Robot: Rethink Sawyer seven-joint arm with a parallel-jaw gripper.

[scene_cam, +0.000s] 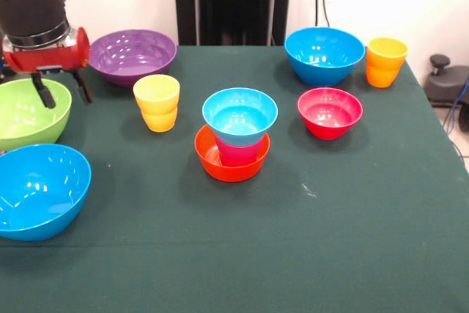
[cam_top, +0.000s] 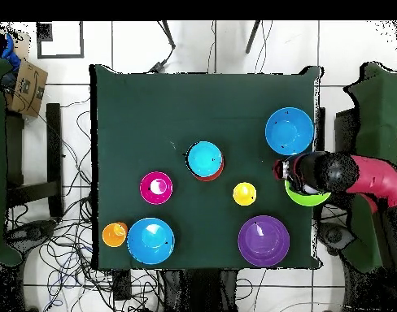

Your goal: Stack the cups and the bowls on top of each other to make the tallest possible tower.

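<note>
- Bench (scene_cam: 293,254): dark green cloth, carries all items.
- Gripper (scene_cam: 62,91): at pic left in front view, hanging over right rim of lime green bowl (scene_cam: 26,115); two black fingers (scene_cam: 44,91) spread apart, nothing betw. them.
- Arm (cam_top: 373,179): red/black; in overhead view it covers most of the lime green bowl.
- Tower (scene_cam: 236,141): bench centre; orange bowl (scene_cam: 231,166) as base, red-pink cup (scene_cam: 238,153) standing in it, light blue bowl (scene_cam: 239,115) seated on the cup.
- Yellow cup (scene_cam: 157,102): upright, just left of tower, apart from it.
- Small red bowl (scene_cam: 330,112): right of tower, apart.
- Blue bowl, far (scene_cam: 324,55): far right; orange cup (scene_cam: 385,62) just beside it on the right.
- Purple bowl (scene_cam: 132,55): far left, near gripper.
- Blue bowl, near (scene_cam: 38,190): left edge, just in front of lime green bowl.
</note>
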